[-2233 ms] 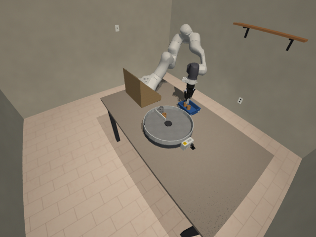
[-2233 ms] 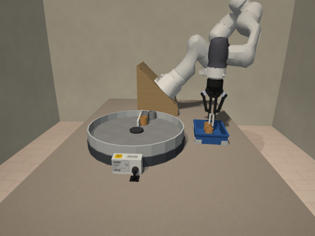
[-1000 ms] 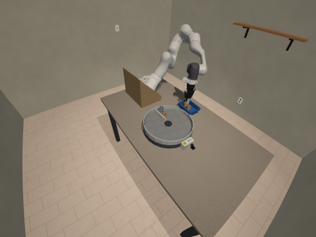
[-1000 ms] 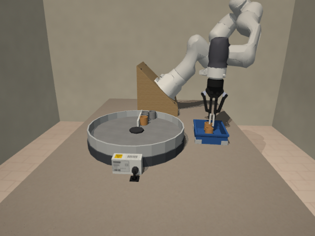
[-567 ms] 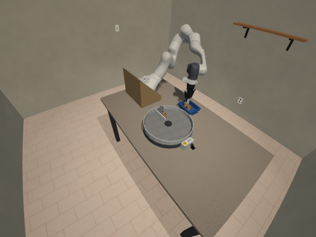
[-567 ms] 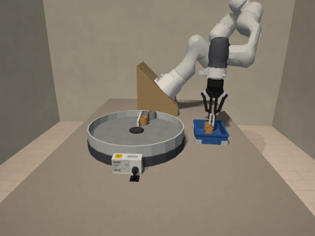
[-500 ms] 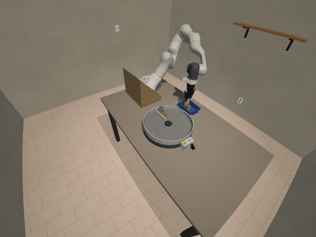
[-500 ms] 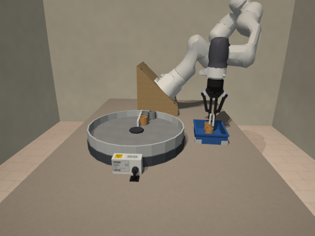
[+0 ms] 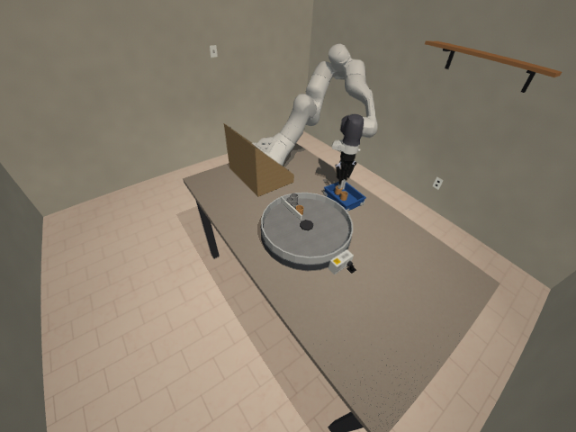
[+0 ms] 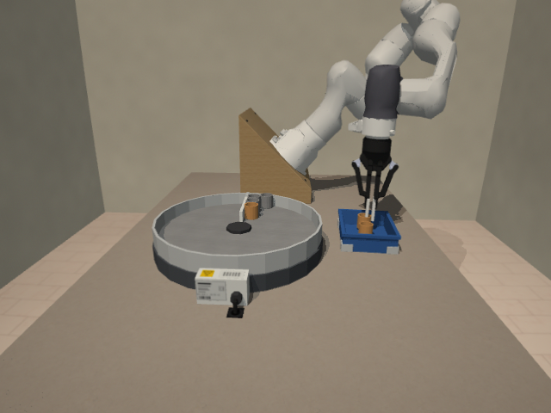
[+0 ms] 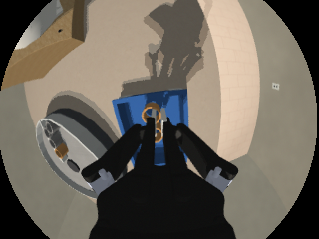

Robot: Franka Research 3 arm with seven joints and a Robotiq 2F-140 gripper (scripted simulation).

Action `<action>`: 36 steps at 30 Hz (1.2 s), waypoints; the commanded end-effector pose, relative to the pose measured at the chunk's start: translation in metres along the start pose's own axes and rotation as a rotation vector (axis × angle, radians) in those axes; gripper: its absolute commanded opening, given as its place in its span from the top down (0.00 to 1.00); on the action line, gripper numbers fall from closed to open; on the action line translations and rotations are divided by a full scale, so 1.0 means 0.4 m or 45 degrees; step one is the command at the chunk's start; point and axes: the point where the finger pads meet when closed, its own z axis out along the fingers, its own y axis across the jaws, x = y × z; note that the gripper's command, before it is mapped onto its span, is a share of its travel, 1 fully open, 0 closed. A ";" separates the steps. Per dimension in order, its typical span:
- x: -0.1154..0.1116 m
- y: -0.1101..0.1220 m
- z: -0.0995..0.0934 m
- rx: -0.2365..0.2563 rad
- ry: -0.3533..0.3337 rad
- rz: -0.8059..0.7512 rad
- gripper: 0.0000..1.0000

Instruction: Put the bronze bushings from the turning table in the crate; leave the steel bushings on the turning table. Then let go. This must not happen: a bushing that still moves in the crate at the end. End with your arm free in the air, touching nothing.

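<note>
Pinching a thin bronze wall

My slim, pale fingers (image 9: 343,184) (image 10: 373,213) clamp one hollow bronze bushing's (image 9: 337,190) (image 10: 361,222) (image 11: 144,114) rim inside the blue crate (image 9: 357,202) (image 10: 369,244) (image 11: 180,102). Another bronze cylinder (image 9: 344,196) (image 10: 365,229) (image 11: 159,140) stands near it; a third (image 9: 299,210) (image 10: 251,211) (image 11: 61,150) shares the round turning table (image 9: 307,255) (image 10: 275,262) (image 11: 85,161) with dull grey steel bushings (image 9: 293,199) (image 10: 266,201) (image 11: 48,130).
</note>
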 end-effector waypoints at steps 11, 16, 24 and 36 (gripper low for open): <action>-0.003 0.002 0.003 0.001 -0.003 -0.002 1.00; -0.003 0.002 0.008 0.001 -0.003 -0.002 1.00; -0.003 0.002 0.013 0.001 -0.003 -0.002 1.00; -0.003 0.002 0.014 0.001 -0.003 -0.002 1.00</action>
